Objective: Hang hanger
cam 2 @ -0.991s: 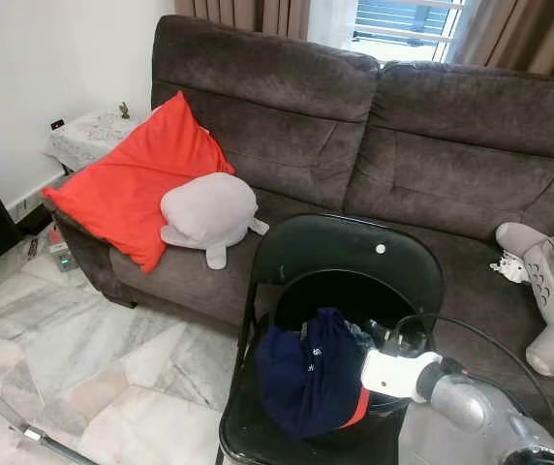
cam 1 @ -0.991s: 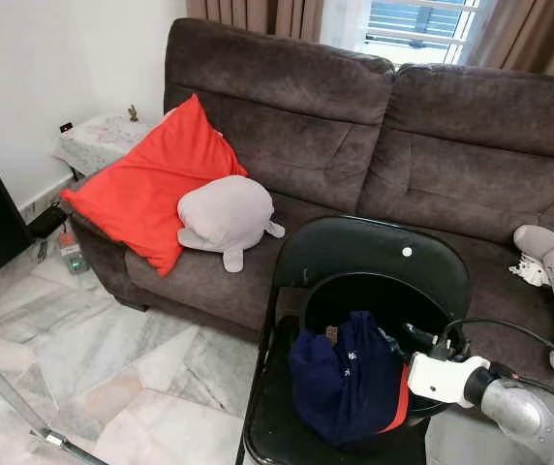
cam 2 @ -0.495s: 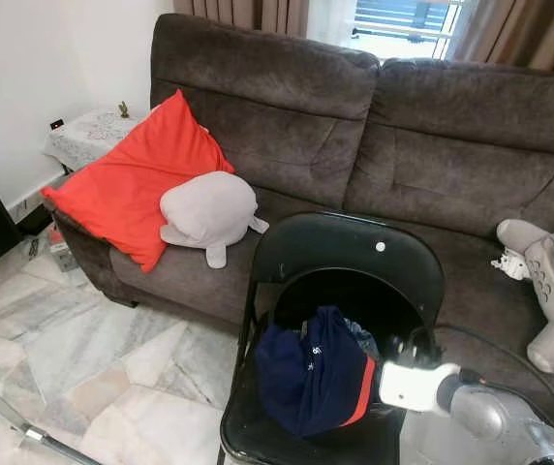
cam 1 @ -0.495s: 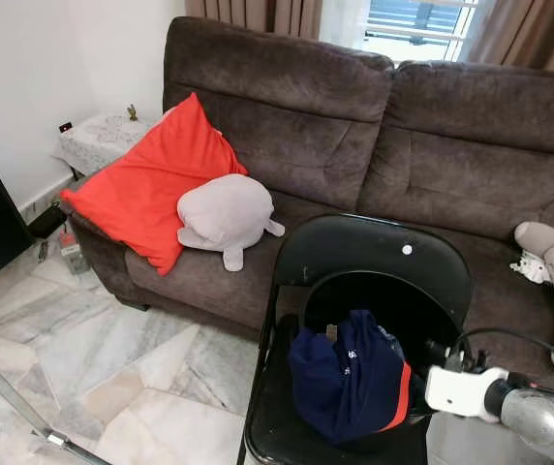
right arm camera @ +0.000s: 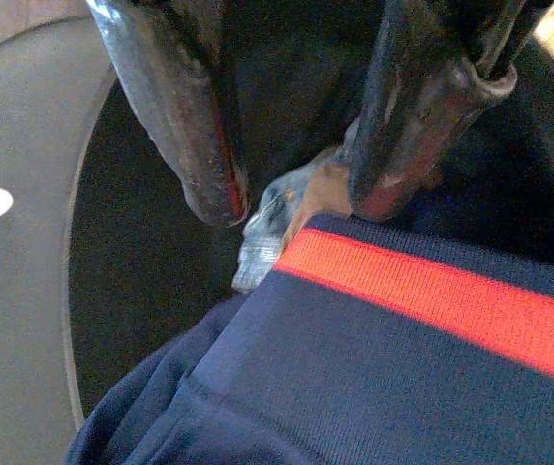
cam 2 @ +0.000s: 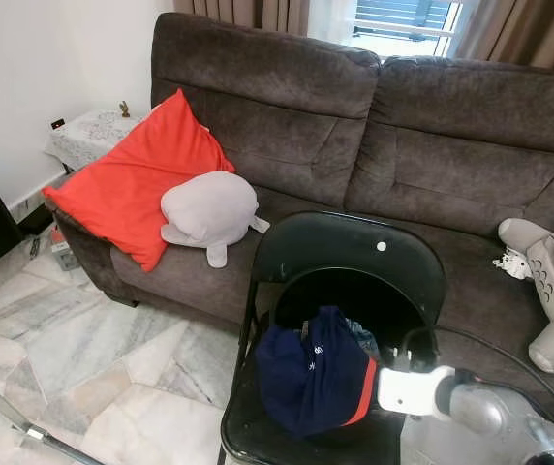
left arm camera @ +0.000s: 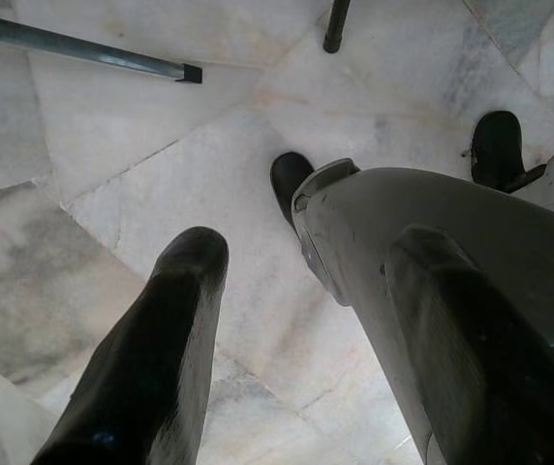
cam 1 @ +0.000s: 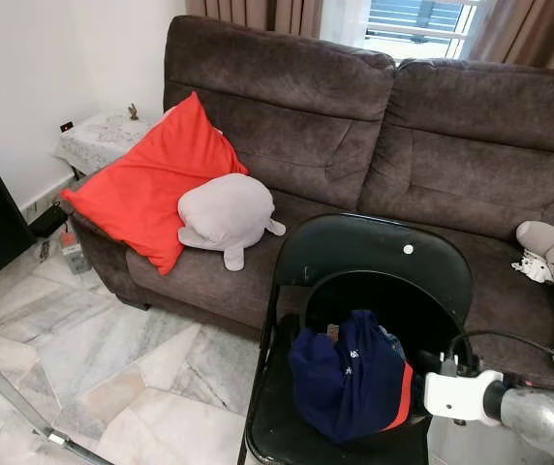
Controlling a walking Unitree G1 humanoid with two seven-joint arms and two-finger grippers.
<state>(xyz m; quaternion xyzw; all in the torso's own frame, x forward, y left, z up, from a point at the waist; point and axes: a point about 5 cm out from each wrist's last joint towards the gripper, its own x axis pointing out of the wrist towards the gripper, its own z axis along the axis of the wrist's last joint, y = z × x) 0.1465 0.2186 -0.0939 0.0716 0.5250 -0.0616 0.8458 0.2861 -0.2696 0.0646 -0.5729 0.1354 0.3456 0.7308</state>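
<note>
Evidently the reach is in hand: the right gripper (right arm camera: 292, 199) hovers with fingers parted just above the navy garment (cam 1: 350, 378) heaped on the black chair (cam 1: 393, 257); a brown, hanger-like tip (right arm camera: 321, 189) peeks beneath. Closing on it should come next. The left gripper (left arm camera: 301, 339) hangs spread over the floor. No writing is legible.

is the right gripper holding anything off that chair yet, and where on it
Nothing is held. The right gripper is open just above the navy garment on the black chair, its fingers beside the red stripe, not clamped.
</note>
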